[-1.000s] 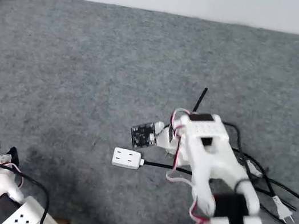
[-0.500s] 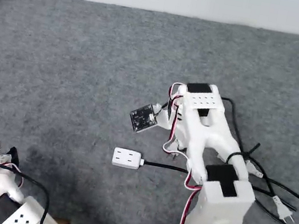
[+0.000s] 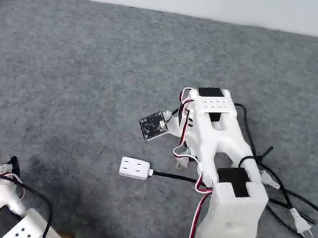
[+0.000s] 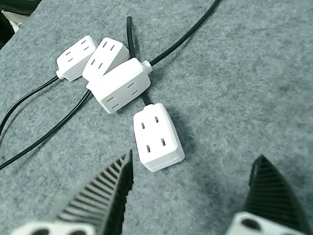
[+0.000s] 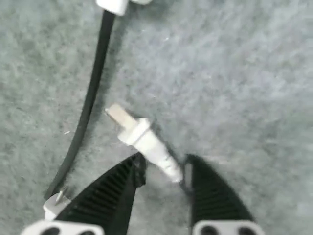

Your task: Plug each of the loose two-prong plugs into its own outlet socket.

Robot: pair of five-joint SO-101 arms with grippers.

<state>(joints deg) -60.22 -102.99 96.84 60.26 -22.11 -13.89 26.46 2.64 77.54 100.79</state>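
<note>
Right tool point(image 5: 164, 165) lower (astride plug point(image 5: 140, 135))

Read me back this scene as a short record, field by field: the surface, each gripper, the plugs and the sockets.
surface: grey carpet
left gripper: jaws wide apart, over the carpet near the outlet sockets
outlet sockets: four white blocks clustered together, on black cables
right gripper: jaws apart, one on each side of the plug's rear end
plug: white, lying on the carpet, metal end pointing away from the right gripper
single socket: white, beside the right arm, slots free
second plug: loose on the carpet
</note>
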